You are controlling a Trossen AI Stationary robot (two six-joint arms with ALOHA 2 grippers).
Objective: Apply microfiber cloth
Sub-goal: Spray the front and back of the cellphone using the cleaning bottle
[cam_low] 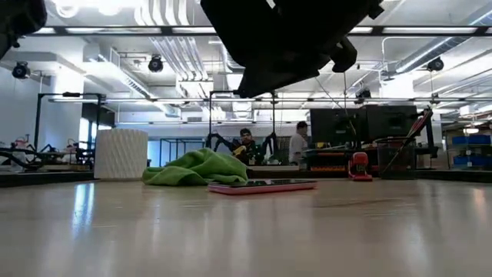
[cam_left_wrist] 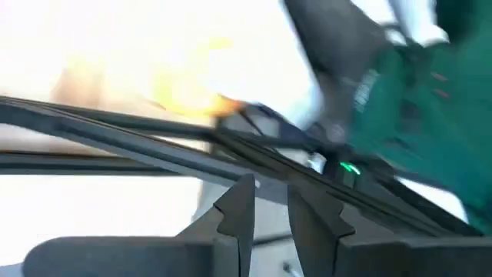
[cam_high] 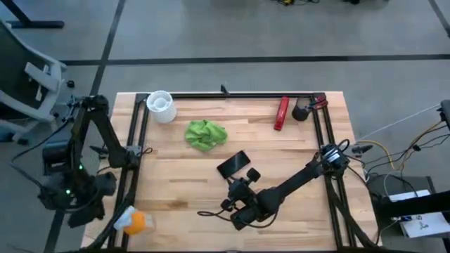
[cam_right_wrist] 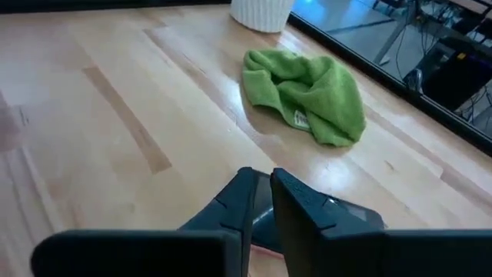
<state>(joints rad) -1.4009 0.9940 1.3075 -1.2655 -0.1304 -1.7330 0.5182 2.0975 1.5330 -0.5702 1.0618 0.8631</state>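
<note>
Right gripper (cam_high: 238,188): high view, item one. Hangs over the near middle of the light wooden slatted table (cam_high: 183,190), just near of the flat black rectangular phone (cam_high: 233,164); finger state not readable from above. Crumpled lime-green microfiber cloth (cam_high: 205,134) lies in a heap toward the far side, beyond and left of the phone, apart from it and untouched. White ribbed cylindrical cup (cam_high: 161,106) stands at the far left corner; red bar-shaped tool (cam_high: 282,113) lies at the far right. Left gripper (cam_high: 84,205) waits off the near left edge, beside a small orange-and-white spray bottle (cam_high: 133,223).

Low view. Cloth (cam_low: 198,168) sits mounded on the tabletop with the phone (cam_low: 263,185) flat in front of it; whether they touch cannot be told here. Dark arm overhead. People stand in the room behind.

Left wrist view. Left gripper (cam_left_wrist: 270,211) with fingers close together, a narrow gap between, holding nothing.

Right wrist view. Right gripper (cam_right_wrist: 263,194) with fingers drawn nearly together, empty, over the phone's edge (cam_right_wrist: 355,215); cloth (cam_right_wrist: 306,93) well ahead.

Progress, as judged: not begun. Cloth not yet grasped; reaching, gripping and wiping it over the phone all remain.
</note>
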